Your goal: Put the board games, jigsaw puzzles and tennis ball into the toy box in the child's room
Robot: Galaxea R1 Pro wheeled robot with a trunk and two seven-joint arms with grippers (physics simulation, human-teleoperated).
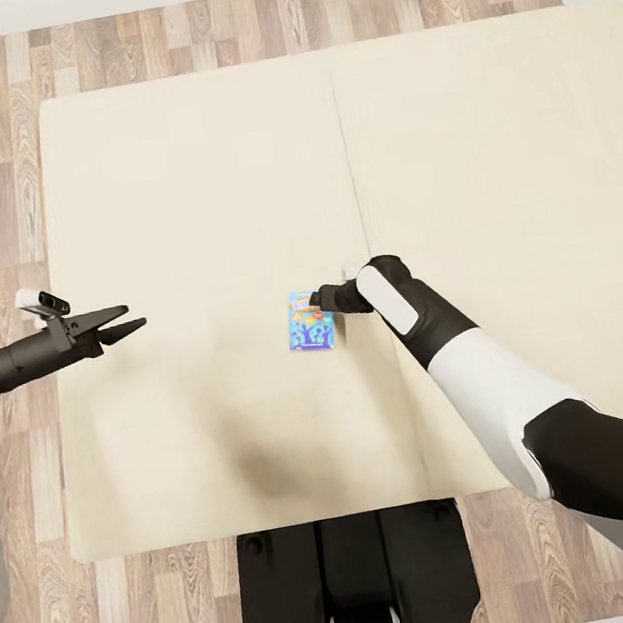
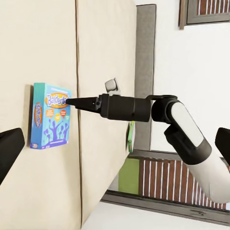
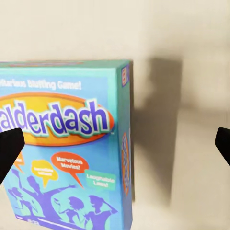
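Right end effector (image 1: pixel 318 301) hovers at the far right edge of the Balderdash board game (image 1: pixel 310 321), its fingertips (image 3: pixel 10 147) spread wide with nothing between them; the small blue box lies flat near the middle of the bed (image 1: pixel 177 172), just left of the seam. Left end effector (image 1: pixel 123 322) hangs over the bed's left side, well apart from the game, jaws parted and empty. Judging by this, the task is at an early stage: this game is not yet gripped (let alone carried off). No toy box or table is in sight here, so what they hold cannot be told.
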